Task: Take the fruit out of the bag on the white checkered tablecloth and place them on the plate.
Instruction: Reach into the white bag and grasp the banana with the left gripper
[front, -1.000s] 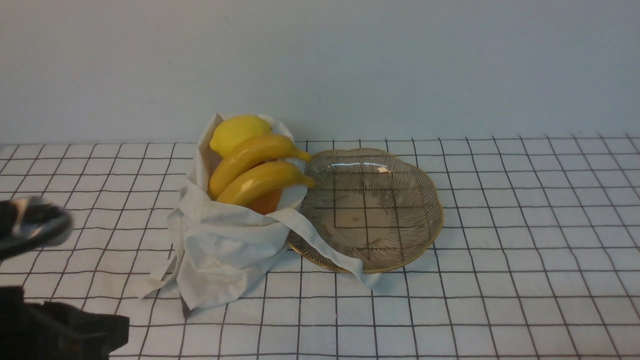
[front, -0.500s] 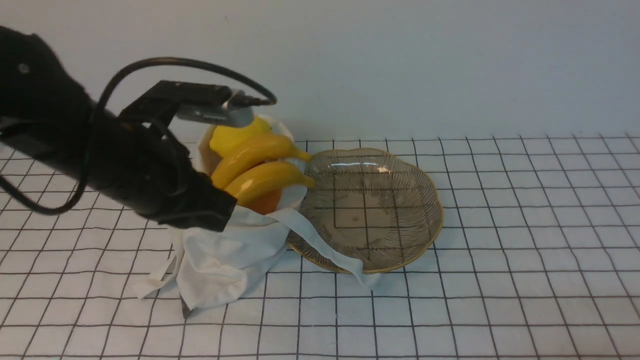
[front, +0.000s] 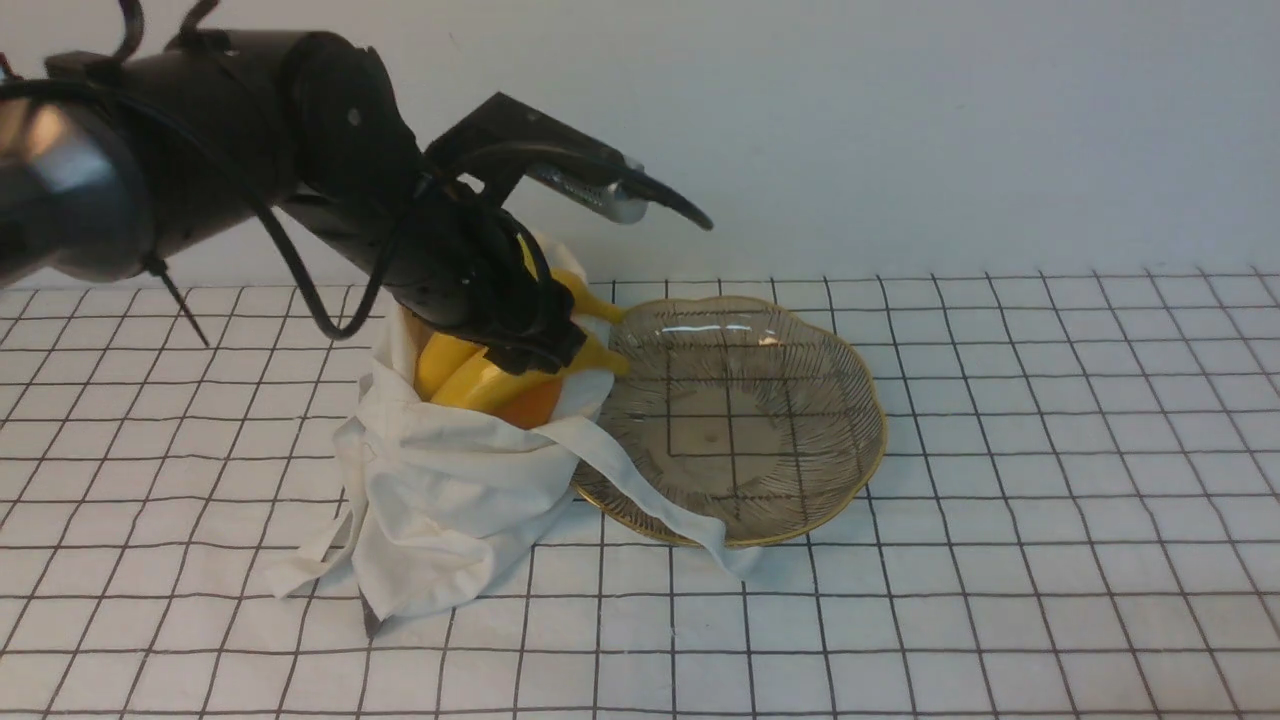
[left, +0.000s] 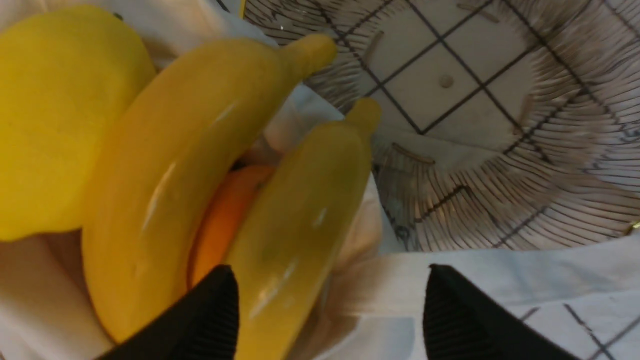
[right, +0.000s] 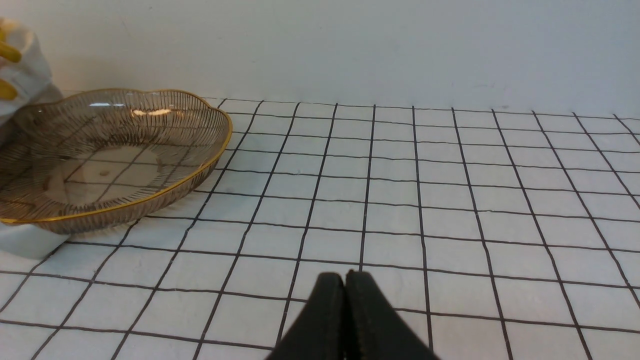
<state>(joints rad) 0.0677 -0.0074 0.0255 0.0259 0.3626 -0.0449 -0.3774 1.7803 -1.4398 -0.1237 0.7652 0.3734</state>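
The white bag (front: 450, 500) stands on the white checkered tablecloth (front: 1000, 560), left of the empty glass plate (front: 860, 400). Two bananas (front: 470, 385) and an orange (front: 530, 405) show at its mouth. My left gripper (front: 540, 345) is open just above them. In the left wrist view, its fingers (left: 210, 315) straddle the nearer banana (left: 300, 210), beside the other banana (left: 175, 165), the orange (left: 225, 220) and the lemon (left: 55, 115). No reddish fruit shows. My right gripper (right: 345, 280) is shut and empty, low over the cloth right of the plate (right: 220, 145).
A bag strap (front: 650, 490) lies over the plate's near rim. Another strap trails on the cloth at the bag's left (front: 310, 560). A plain wall (front: 900, 130) rises just behind the bag and plate. The left arm's cable (front: 290, 270) loops above the cloth.
My left arm has swung in from the near left, up and over the bag, and its open gripper now hangs over the bananas. The bag, fruit and plate have not moved.
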